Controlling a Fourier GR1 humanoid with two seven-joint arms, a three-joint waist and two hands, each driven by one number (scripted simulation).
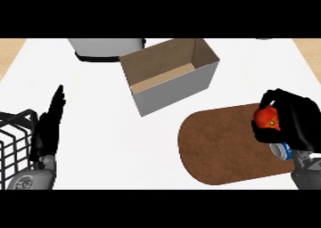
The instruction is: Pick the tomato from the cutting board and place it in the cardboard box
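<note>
The right hand [296, 127] is hiding part of the tomato [265, 118]; a wire basket [8, 142] is running off the counter's left edge.

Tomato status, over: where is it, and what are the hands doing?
Right hand curled round tomato, over cutting board. Left hand open, resting at left. Cardboard box open, path unobstructed.

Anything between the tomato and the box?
Nothing visible. The right hand is curled round the tomato over the cutting board; bare counter lies between it and the open box, up-left.
</note>
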